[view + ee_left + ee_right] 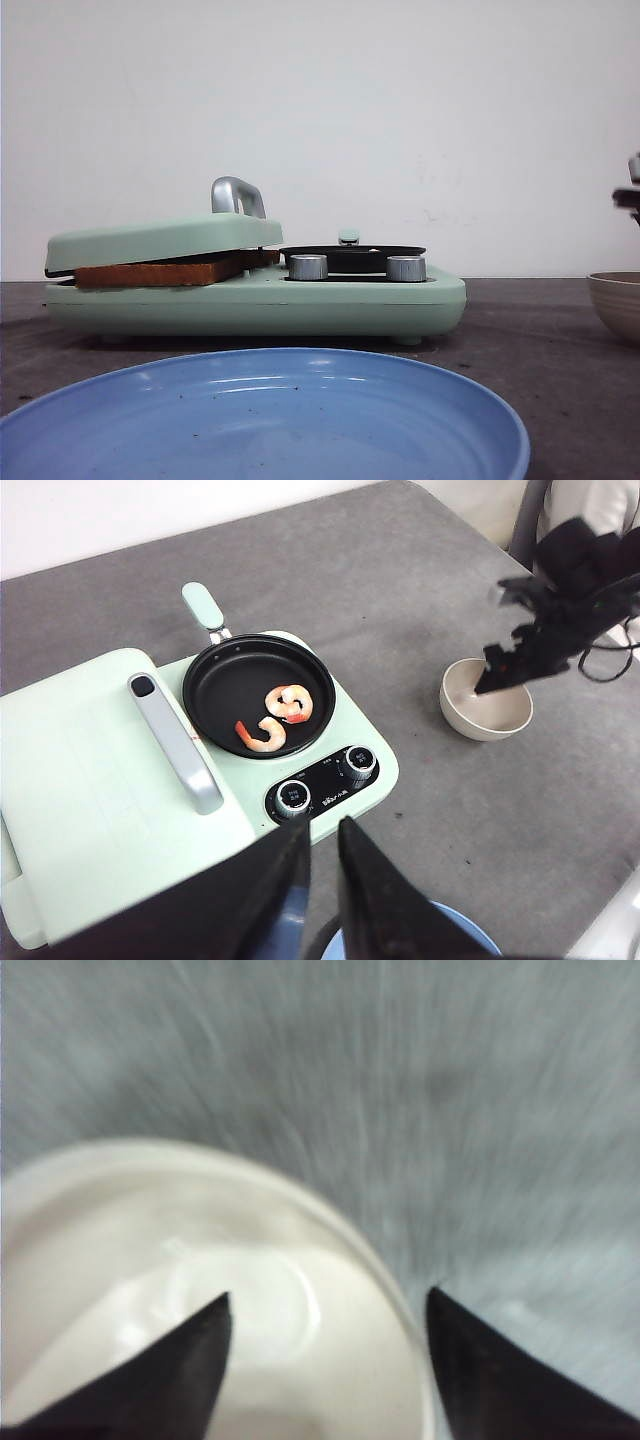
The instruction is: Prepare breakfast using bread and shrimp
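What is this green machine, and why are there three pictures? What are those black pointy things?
A robot with two arms is making breakfast. One picture looks forward over the table; the other two come from cameras on its wrists. The black points are the fingers of its hands. The green machine is a small cooker: bread sits under its lid, and two shrimp lie in its black pan. A blue plate is in front. The right hand is open above a white bowl, holding nothing. The left hand looks nearly closed and empty.
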